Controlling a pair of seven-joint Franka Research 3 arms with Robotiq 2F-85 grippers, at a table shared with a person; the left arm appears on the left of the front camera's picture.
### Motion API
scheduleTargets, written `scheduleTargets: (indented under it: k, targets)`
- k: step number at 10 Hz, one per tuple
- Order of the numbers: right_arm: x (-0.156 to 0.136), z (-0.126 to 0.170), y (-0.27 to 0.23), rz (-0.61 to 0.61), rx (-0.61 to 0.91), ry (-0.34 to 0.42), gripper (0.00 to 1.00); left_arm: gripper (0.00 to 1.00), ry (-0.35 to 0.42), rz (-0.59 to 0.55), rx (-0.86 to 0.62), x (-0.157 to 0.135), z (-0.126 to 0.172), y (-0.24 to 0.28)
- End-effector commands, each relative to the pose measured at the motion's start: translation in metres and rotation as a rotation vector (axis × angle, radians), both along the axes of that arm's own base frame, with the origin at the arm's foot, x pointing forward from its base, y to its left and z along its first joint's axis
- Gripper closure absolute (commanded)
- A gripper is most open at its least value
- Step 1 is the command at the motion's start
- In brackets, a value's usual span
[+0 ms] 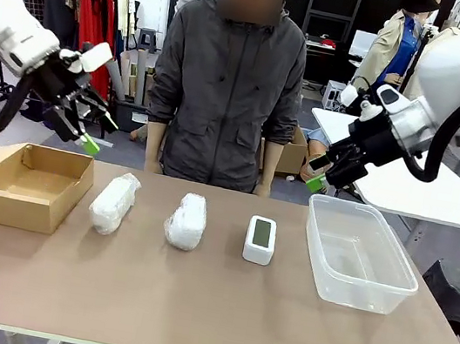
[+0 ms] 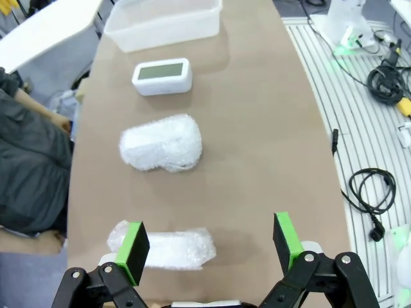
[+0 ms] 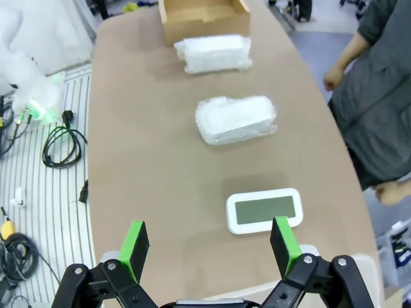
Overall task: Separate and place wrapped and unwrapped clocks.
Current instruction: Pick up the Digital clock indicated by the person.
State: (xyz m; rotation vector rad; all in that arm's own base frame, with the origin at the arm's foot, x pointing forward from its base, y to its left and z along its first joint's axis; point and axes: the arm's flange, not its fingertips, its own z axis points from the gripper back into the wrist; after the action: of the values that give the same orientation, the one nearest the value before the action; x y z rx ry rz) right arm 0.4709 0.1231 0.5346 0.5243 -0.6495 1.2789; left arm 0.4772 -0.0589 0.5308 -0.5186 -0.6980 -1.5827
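Across the table's (image 1: pixel 190 307) middle sit the left wrapped clock (image 1: pixel 112 204), the second wrapped clock (image 1: pixel 186 220), then the bare clock (image 1: pixel 260 239) rightward. The cardboard box (image 1: pixel 25 208) hugs the left edge, the clear tub (image 1: pixel 316 248) the right edge. The left gripper (image 1: pixel 100 134) and right gripper (image 1: pixel 318 173) hang above the far corners, jaws spread wide, nothing held. A person (image 1: pixel 226 92) is at the far edge.

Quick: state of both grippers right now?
Left gripper: jaws open, holding nothing.
Right gripper: jaws open, holding nothing.

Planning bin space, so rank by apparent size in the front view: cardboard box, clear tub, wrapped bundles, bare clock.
1. clear tub and cardboard box, about alike
2. left bundle and right bundle, alike
3. bare clock
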Motion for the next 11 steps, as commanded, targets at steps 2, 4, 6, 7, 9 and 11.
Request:
scheduleTargets:
  k: [2,4,6,7,9,11]
  targets:
    - [0.015,0.005,-0.020,0.088,0.099,-0.051,0.00,0.00,0.005,0.025,-0.084,-0.003,0.012,0.022]
    - [0.022,0.008,-0.030,0.104,0.123,-0.096,0.00,0.00,0.004,0.038,-0.097,0.002,0.015,0.027]
    - [0.030,0.011,-0.038,0.115,0.130,-0.119,0.00,0.00,0.014,0.067,-0.108,0.013,0.015,0.034]
    - [0.033,0.010,-0.040,0.114,0.132,-0.119,0.00,0.00,0.024,0.071,-0.110,0.016,0.014,0.038]
    - [0.038,0.009,-0.043,0.114,0.135,-0.104,0.00,0.00,0.031,0.076,-0.114,0.021,0.011,0.043]
    - [0.039,0.007,-0.044,0.109,0.124,-0.087,0.00,0.00,0.018,0.084,-0.098,0.022,0.010,0.044]
